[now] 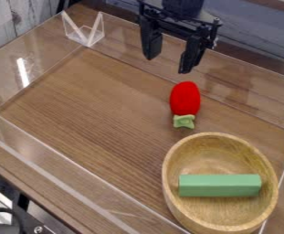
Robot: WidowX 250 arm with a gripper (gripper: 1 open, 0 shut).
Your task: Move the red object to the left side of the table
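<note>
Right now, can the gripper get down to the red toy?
Probably yes. The gripper hangs open above and behind the red toy, which lies alone on bare table; the bowl sits apart, nearer the camera.

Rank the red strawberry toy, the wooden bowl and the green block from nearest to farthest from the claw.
From the claw:
1. Red strawberry toy, just below it, mid-table.
2. Wooden bowl, lower right.
3. Green block, lying inside the bowl.

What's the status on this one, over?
End effector open, empty, hanging above the table. Red strawberry toy lying untouched right of centre. Leftward path bare; wooden bowl holding green block sits nearer the camera.
</note>
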